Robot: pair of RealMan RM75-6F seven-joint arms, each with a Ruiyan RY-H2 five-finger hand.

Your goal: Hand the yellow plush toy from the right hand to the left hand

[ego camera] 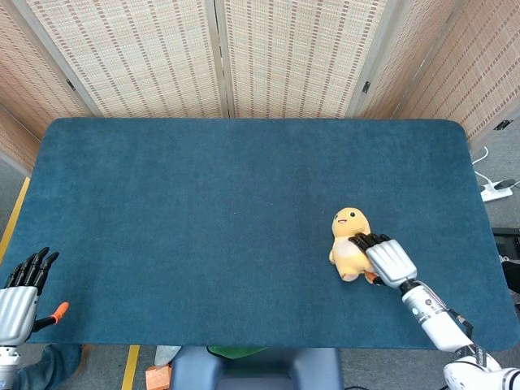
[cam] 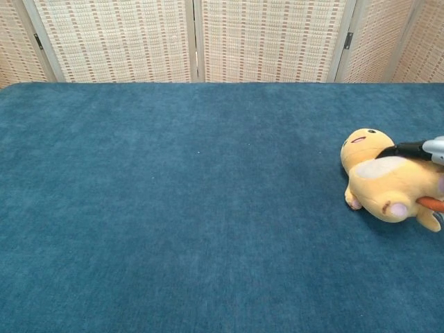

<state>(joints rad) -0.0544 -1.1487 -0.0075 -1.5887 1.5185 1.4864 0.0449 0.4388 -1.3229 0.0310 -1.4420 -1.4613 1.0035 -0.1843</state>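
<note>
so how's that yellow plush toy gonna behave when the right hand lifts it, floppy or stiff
Probably soft: the yellow plush toy looks stuffed, so it should squash under the right hand rather than resist. Likely light and unbreakable. Its fuzzy surface suggests little slipping, and lying flat on the table it shouldn't roll.
</note>
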